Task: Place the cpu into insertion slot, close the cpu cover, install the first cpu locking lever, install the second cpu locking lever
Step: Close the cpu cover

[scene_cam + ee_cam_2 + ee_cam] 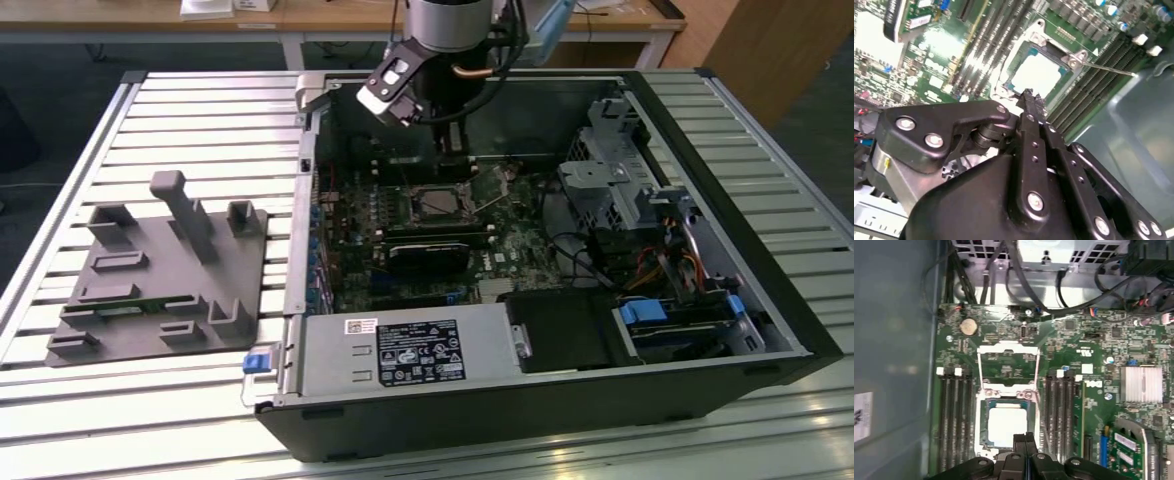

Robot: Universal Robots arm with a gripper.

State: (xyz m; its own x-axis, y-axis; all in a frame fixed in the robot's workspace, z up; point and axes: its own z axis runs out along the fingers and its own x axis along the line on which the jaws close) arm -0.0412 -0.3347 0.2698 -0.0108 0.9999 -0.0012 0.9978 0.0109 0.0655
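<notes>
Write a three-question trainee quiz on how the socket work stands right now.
1. True or false: the cpu already lies in the insertion slot.
2. Pick one. The gripper is: A) open wide, B) shut and holding nothing, C) shut on the cpu.
3. Fill in: the cpu cover is swung ___, not lying over the cpu.

Key: 1 true; 2 B; 3 open.
</notes>
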